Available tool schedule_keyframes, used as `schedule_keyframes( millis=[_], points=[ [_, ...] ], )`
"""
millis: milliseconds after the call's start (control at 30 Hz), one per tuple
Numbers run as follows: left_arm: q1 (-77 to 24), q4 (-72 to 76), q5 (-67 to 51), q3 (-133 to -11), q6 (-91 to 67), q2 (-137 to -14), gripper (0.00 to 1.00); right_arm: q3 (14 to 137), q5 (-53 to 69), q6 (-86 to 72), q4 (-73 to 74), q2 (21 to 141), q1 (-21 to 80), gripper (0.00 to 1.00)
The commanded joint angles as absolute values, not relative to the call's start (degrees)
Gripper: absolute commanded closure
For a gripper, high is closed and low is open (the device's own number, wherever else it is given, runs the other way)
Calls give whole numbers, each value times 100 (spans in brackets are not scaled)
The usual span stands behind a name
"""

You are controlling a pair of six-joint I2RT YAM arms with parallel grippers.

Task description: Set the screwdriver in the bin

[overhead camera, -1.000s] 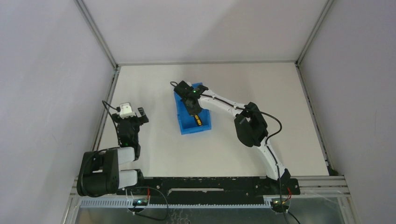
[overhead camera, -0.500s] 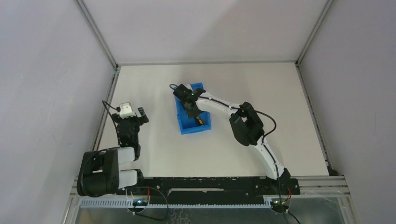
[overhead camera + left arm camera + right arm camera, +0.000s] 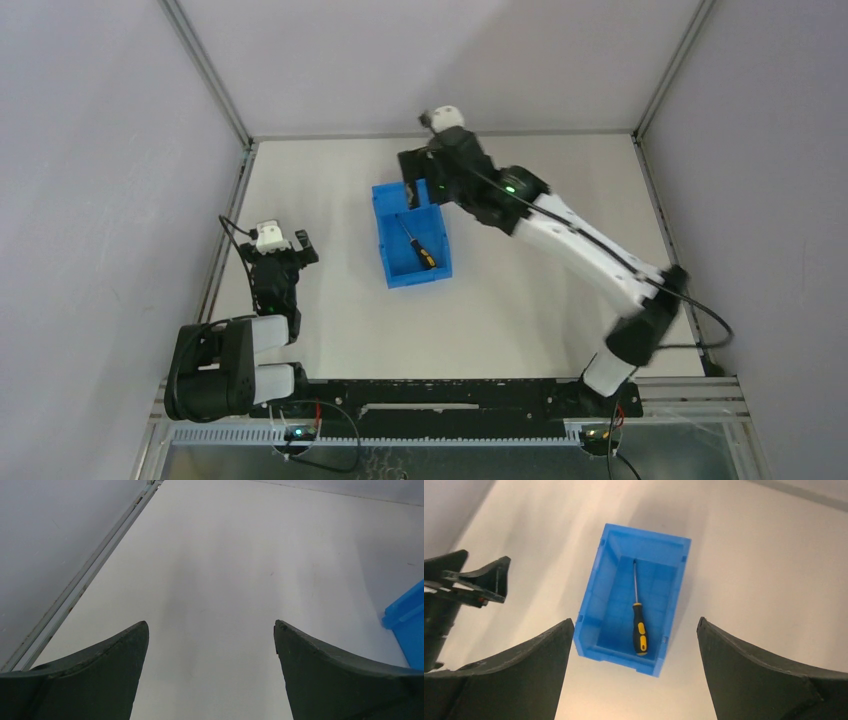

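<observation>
Right wrist view: right jaws spread wide and empty, above the bin (image 3: 596, 597) on the table (image 3: 749, 580). Inside it, flat on its bottom, the screwdriver (image 3: 639, 626). Left jaws also wide apart, holding nothing.

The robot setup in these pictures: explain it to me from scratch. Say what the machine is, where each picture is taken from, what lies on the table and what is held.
This is two robot arms bolted at the near edge of a white table. The overhead picture comes from a fixed camera above and behind them. The other two come from cameras on the wrists, so the dark shapes at the bottom of each are that arm's own fingers. The left gripper sits open over bare table near its base. The right gripper is open too, raised above a blue bin. A screwdriver with a yellow-and-black handle lies flat inside the bin. Neither gripper holds anything.
</observation>
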State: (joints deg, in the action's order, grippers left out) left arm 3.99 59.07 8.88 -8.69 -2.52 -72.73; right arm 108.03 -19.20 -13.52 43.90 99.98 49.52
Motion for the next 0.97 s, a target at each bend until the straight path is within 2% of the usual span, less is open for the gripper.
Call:
schedule_keyframes(
  millis=[0, 200, 567, 733, 933],
  points=[
    [378, 6091, 949, -1085, -159, -7207, 0, 9320, -2073, -1074, 3246, 8704, 4931, 0],
    [378, 6091, 948, -1081, -158, -7213, 0, 6730, -2004, -1316, 1749, 6782, 4524, 0],
    [378, 6091, 946, -1083, -161, -7213, 0, 3074, -2012, -2082, 272, 4483, 3261, 0],
    [378, 6091, 945, -1083, -162, -7211, 0, 1909, -2091, -2461, -367, 3961, 3091, 0],
    [378, 6091, 948, -1081, -159, -7211, 0, 1447, -2122, -2695, -476, 3685, 2947, 0]
  ],
)
